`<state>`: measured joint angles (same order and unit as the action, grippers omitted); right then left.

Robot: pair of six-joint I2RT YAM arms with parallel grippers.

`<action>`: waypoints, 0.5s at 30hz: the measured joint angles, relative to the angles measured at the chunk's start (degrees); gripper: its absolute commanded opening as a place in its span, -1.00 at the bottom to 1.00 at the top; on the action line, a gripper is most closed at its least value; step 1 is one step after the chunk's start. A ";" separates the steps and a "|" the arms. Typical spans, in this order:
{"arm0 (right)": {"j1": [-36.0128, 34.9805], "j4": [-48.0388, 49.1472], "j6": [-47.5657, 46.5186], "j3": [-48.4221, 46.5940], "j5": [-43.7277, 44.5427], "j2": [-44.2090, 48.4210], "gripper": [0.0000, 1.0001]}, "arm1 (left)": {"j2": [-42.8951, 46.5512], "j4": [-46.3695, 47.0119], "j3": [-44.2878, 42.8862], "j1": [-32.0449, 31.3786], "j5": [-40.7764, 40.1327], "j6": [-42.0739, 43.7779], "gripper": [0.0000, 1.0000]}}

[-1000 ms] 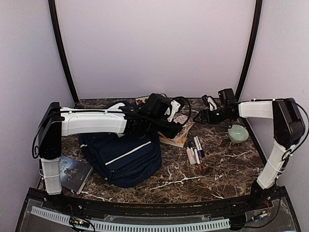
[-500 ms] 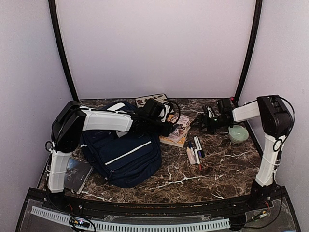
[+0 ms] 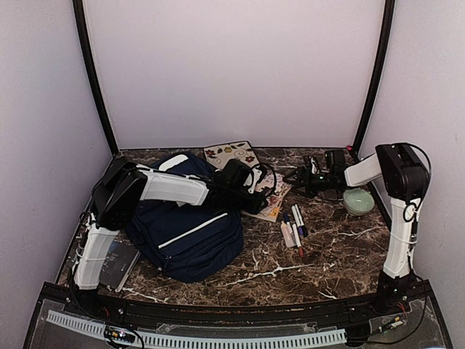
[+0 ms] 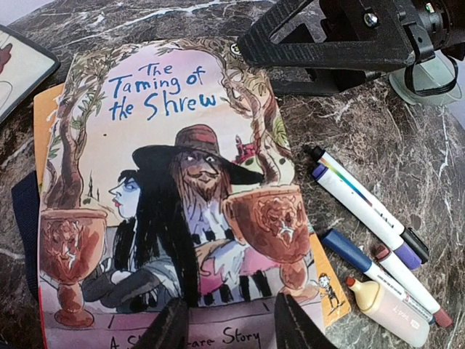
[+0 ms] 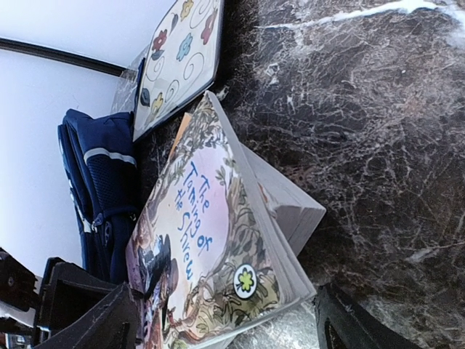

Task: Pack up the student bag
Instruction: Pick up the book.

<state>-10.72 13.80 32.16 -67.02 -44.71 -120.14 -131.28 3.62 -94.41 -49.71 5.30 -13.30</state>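
Step judged: fetching Taming of the Shrew paperback (image 4: 174,167) lying just beside student bag (image 3: 192,236). Left gripper (image 4: 234,314) fingers half-spread over cover; right gripper (image 5: 229,323) spread wide. Next probably needs an edge pinch.

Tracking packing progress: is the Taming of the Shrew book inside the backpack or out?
Out. The book lies cover up on the table, next to the backpack, atop an orange book.

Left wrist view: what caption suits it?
Left gripper poised over the near edge of a Taming of the Shrew book, markers alongside.
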 measured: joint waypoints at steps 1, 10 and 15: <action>0.00 0.98 0.85 0.02 -0.48 -0.35 0.63 | -0.09 0.09 0.00 0.02 0.11 -0.02 -0.13; 0.00 10.51 8.94 0.11 -4.96 -2.93 0.37 | -0.31 0.61 0.00 0.00 0.15 0.02 -0.15; 0.00 13.92 12.02 0.17 -5.81 -3.41 0.29 | -0.39 0.83 0.00 0.00 0.13 0.04 -0.16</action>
<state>-10.72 27.73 44.18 -66.85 -50.52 -123.55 -131.68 4.45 -94.41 -49.71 5.43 -13.26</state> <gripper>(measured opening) 0.664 0.424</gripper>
